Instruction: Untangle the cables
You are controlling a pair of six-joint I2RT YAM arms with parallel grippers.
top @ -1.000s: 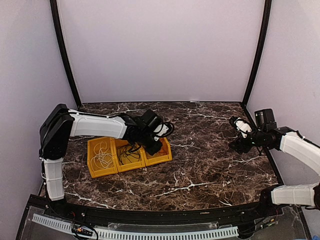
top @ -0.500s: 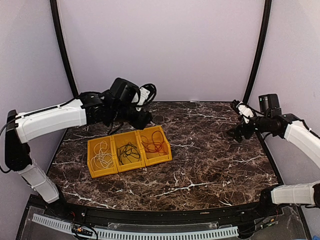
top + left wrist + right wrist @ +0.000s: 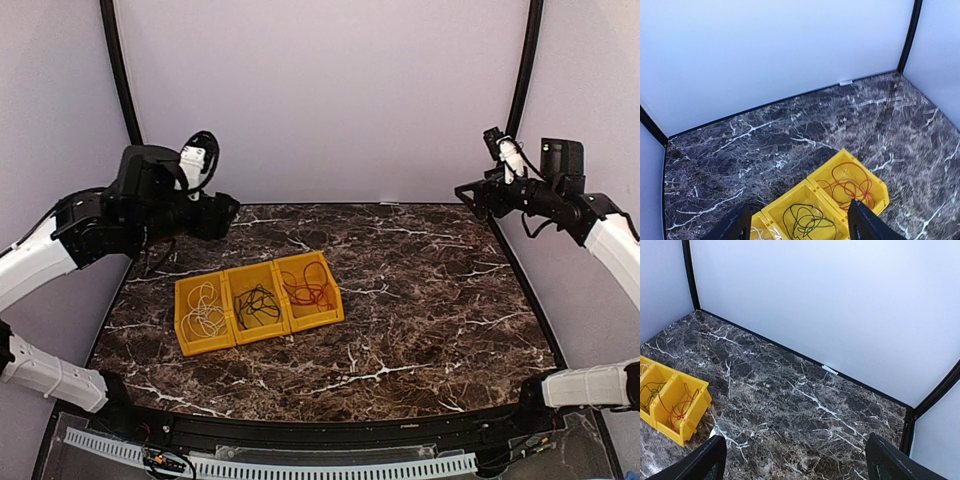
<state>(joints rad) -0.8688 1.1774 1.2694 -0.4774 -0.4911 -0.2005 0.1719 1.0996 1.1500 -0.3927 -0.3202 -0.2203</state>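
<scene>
The white cable (image 3: 205, 310), the black cable (image 3: 257, 303) and the red cable (image 3: 310, 288) each lie coiled in their own compartment of a yellow bin (image 3: 236, 340). My left gripper (image 3: 225, 212) hangs open and empty, high above the bin. The left wrist view shows the red cable (image 3: 850, 185), the black cable (image 3: 805, 220) and a bit of the white cable (image 3: 757, 234) far below my left gripper (image 3: 799, 227). My right gripper (image 3: 470, 195) is open and empty, raised at the right. In its wrist view my right gripper (image 3: 797, 465) is over bare marble.
The yellow bin (image 3: 687, 432) shows at the left edge of the right wrist view. The dark marble table (image 3: 420, 310) is enclosed by pale walls with black corner posts (image 3: 515, 105). A small white tab (image 3: 845, 82) sits at the foot of the back wall.
My left gripper has lifted off the bin and swung up and back to the left. My right gripper has risen on the right side. The cables lie still in the bin.
</scene>
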